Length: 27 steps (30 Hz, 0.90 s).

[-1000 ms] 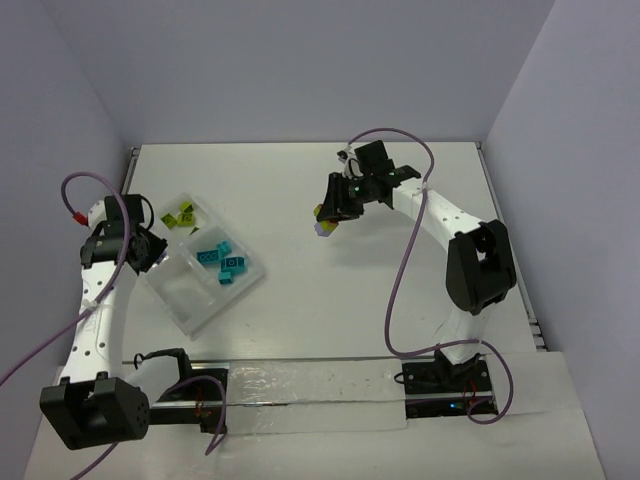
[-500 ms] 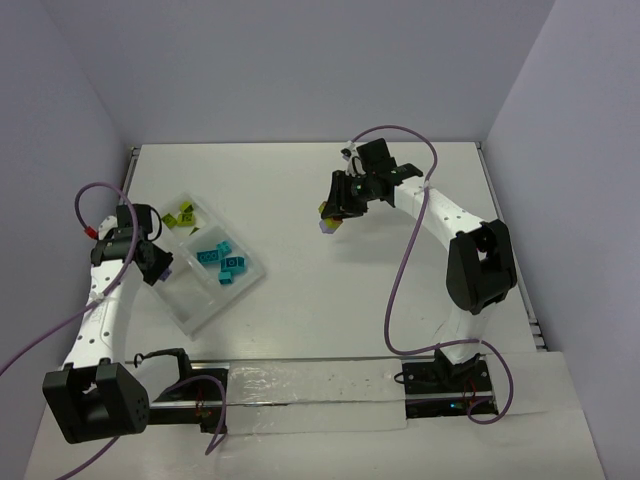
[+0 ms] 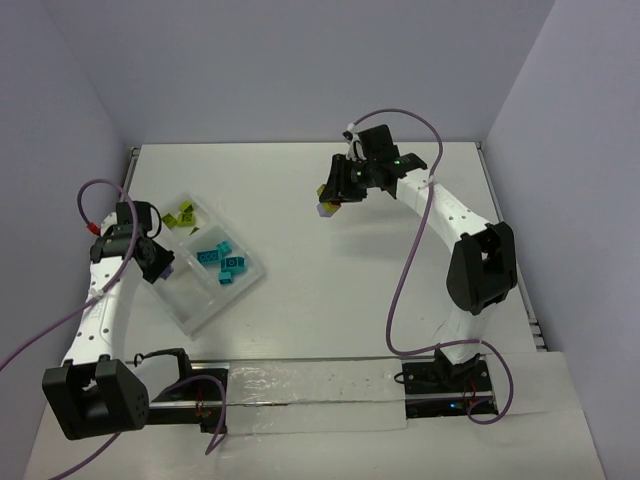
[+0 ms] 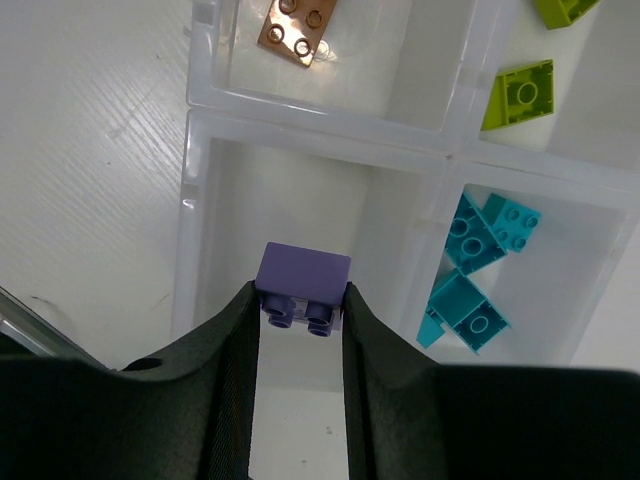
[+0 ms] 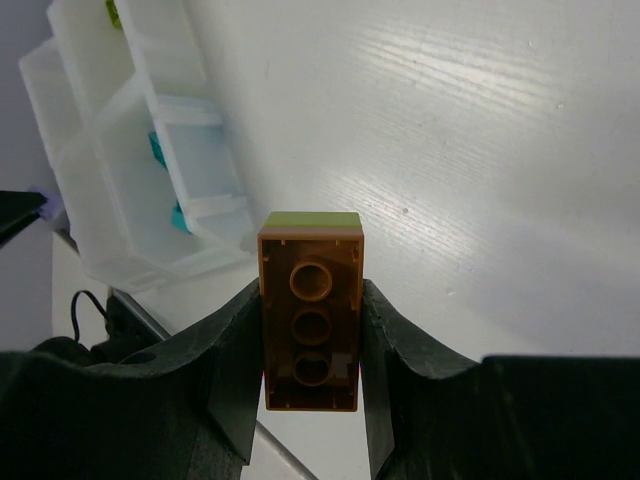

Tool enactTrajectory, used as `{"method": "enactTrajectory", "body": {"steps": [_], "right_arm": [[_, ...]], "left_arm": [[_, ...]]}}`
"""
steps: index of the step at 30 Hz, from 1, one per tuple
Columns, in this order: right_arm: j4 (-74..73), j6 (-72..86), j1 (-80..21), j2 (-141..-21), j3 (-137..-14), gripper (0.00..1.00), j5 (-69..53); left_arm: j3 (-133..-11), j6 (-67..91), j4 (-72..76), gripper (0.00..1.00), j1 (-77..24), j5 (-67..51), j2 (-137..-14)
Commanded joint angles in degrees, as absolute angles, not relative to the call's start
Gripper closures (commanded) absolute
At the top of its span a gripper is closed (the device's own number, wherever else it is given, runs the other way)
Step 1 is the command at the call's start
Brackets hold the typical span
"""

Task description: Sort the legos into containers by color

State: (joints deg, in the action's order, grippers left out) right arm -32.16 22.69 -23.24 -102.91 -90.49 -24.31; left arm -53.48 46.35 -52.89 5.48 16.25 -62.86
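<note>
Snugly, the purple brick [image 4: 303, 272] sits inside the left claw [image 4: 300, 302].

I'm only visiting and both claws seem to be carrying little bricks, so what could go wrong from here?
The left gripper holds a purple brick over the tray's empty compartment. Released badly, it might bounce in among the teal bricks next door, or out onto the table. The right gripper carries an orange brick with lime and purple pieces apparently clipped to its far end. Dropped whole, the three colours would land in one compartment.
</note>
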Motion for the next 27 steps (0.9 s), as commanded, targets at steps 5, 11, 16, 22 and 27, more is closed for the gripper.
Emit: {"method": "enactTrajectory", "body": {"steps": [5,11,16,22,27], "right_arm": [[-31.91,24.37,-22.95,-103.12,-95.41,1.00,-22.58],[-33.85,22.81,-23.03,-102.22,-94.50,1.00,-18.68],[-34.71,22.24,-22.94,-102.04,-95.54,1.00,-18.90],[-34.95,22.41,-22.94,-101.36,-95.84,1.00,-20.27],[-35.42,22.48,-22.96,-101.48,-96.86,1.00,-28.13]], "left_arm": [[-54.04,44.98,-51.83,1.00,5.97,13.25,-63.52],[-50.65,45.44,-51.48,1.00,5.98,13.84,-61.72],[-51.77,47.55,-53.09,0.49,5.98,16.08,-63.19],[-53.67,47.83,-52.82,0.01,5.96,14.32,-63.39],[-60.79,42.00,-51.43,0.07,5.89,1.75,-63.39]]}}
